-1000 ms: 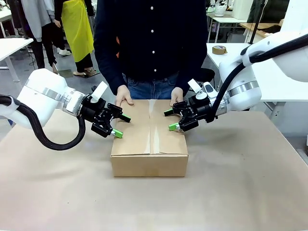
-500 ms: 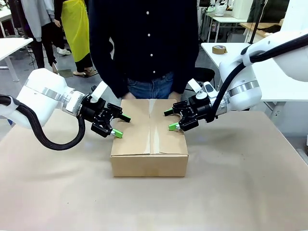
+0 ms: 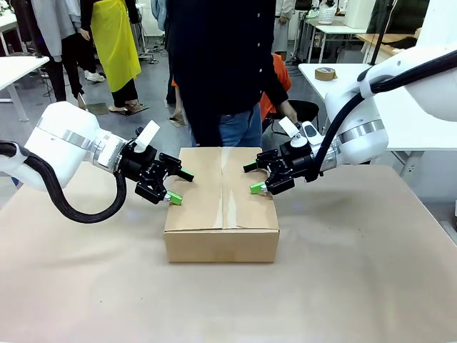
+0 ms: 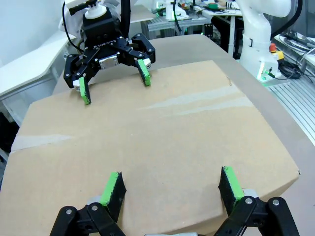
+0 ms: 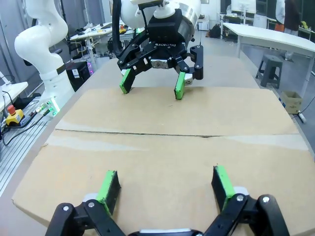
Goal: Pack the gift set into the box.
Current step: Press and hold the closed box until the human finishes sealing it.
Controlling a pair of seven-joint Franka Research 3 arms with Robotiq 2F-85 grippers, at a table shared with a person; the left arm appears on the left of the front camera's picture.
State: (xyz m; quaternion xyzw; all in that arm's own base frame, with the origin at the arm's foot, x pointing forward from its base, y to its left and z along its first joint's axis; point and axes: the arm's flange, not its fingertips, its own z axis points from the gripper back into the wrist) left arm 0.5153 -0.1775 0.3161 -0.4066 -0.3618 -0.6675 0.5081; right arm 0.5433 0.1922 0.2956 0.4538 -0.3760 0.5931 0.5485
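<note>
Across the front view, the box [image 3: 221,207] sits mid-table [image 3: 357,271], flaps shut, clear tape [image 3: 227,187] along its top seam, with a person [image 3: 221,64] standing just behind it. The left gripper [image 3: 180,187] hovers at the box's left top edge and the right gripper [image 3: 252,179] at its right top edge, both with fingers spread wide and holding nothing. From the left wrist, that gripper's green pads [image 4: 114,186] stand apart over the box's near edge, with the right gripper facing them from the far edge. From the right wrist the picture mirrors this: fingers wide apart, left gripper opposite.
</note>
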